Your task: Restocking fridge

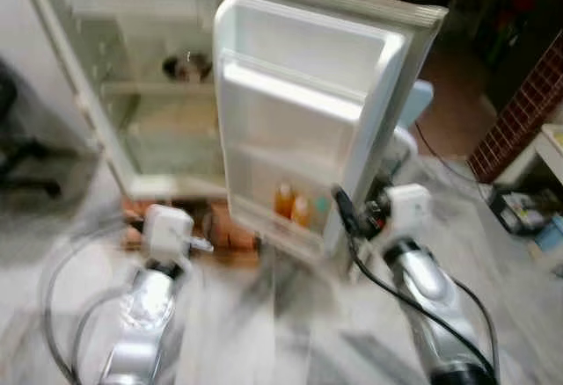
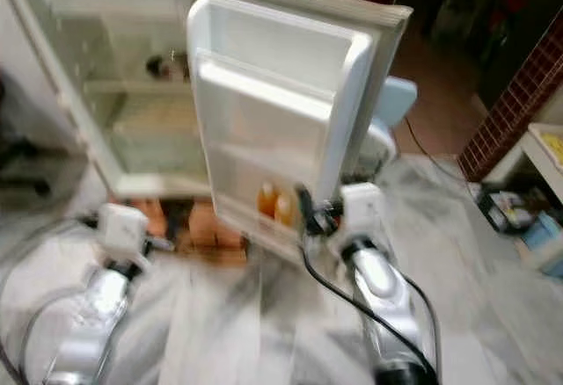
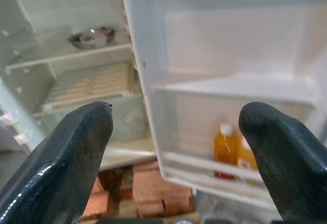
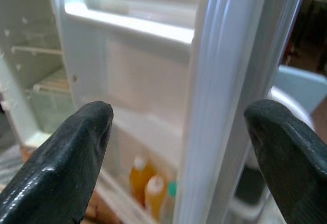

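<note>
A brick wall [image 1: 526,108] runs along at two o'clock, a low white shelf [image 1: 538,170] (holding blurred packets) at three, stacked bricks [image 1: 230,234] at centre, and pale marble floor [image 1: 264,332] below.

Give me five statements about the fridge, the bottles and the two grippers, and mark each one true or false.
1. The fridge door stands open. True.
2. The orange bottles stand on the door's top shelf. False: they stand in the bottom door shelf.
3. The right gripper is open, its fingers either side of the door's outer edge. True.
4. The left gripper is shut on a bottle. False: it is open and holds nothing.
5. A metal bowl sits on an upper shelf inside the fridge. True.
</note>
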Robot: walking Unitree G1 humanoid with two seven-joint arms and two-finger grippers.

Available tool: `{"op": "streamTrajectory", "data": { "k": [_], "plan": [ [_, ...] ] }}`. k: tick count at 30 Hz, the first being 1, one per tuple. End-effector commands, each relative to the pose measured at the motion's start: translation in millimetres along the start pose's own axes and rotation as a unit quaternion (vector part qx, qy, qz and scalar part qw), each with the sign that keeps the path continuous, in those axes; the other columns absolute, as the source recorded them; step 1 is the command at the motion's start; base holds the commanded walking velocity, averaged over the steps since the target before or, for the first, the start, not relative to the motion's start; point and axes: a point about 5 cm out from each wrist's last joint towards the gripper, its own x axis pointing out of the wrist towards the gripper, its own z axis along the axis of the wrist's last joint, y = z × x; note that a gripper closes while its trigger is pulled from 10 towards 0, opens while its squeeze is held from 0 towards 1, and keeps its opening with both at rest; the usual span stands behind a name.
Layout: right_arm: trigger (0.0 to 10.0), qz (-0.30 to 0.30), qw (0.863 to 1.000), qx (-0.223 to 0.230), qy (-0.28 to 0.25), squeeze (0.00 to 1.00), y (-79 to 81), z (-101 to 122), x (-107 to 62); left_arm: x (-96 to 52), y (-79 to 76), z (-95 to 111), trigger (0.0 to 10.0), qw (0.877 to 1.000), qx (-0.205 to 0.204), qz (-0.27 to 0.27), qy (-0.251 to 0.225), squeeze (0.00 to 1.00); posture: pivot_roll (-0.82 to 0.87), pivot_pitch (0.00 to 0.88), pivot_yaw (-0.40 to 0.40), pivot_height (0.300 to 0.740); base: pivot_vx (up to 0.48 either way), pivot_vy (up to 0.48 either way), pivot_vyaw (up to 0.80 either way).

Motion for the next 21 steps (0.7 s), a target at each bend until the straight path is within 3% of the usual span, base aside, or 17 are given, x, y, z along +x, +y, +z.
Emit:
{"op": "streamTrajectory", "data": {
  "k": [1, 11, 21],
  "plan": [
    [10.0, 0.017, 1.000, 0.001, -0.014, 0.00, 9.1, 5.7, 5.8, -1.7, 11.5, 1.2, 10.0, 1.000, 0.013, 0.014, -0.001, 0.00, 0.06, 0.000, -0.043, 0.740, 0.382, -0.285, 0.00],
    [10.0, 0.030, 0.999, -0.010, -0.016, 0.00, 12.0, 5.5, 8.4, -3.6, 10.0, -1.1, 10.0, 1.000, 0.013, 0.016, 0.006, 0.00, 0.06, 0.000, -0.044, 0.740, 0.351, -0.231, 0.00],
    [10.0, 0.032, 0.999, -0.010, -0.013, 0.00, 11.0, 3.9, 10.3, -17.9, 2.6, -11.4, 10.0, 1.000, 0.008, 0.010, 0.023, 0.00, 0.07, 0.000, -0.046, 0.740, 0.000, 0.000, 0.00]
  ]
}}
